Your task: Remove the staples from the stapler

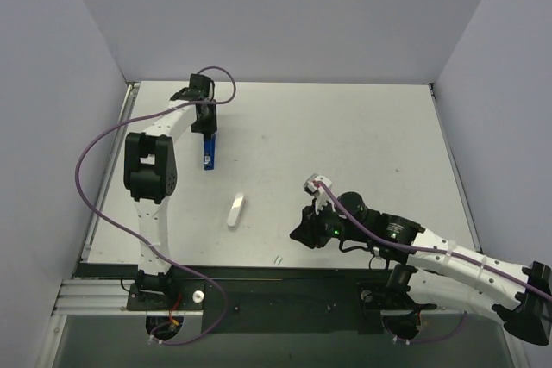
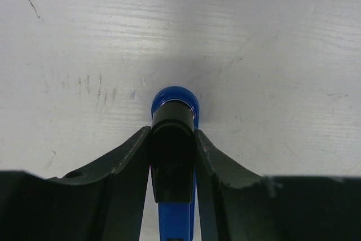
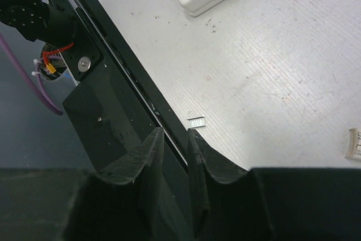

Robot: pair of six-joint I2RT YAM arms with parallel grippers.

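Top view: L gripper (image 1: 207, 129) at far-left of table (image 1: 371, 144), clamped on blue stapler (image 1: 209, 154). White casing (image 1: 235, 210) lies mid-table, well apart. R gripper (image 1: 300, 232) hangs nr front edge.

L wrist: both fingers (image 2: 127, 159) press stapler's black end; blue tip touches table.

R wrist: jaws a narrow gap apart, nothing betw. them. Staple strip (image 3: 196, 121) lies on table just beside front edge.
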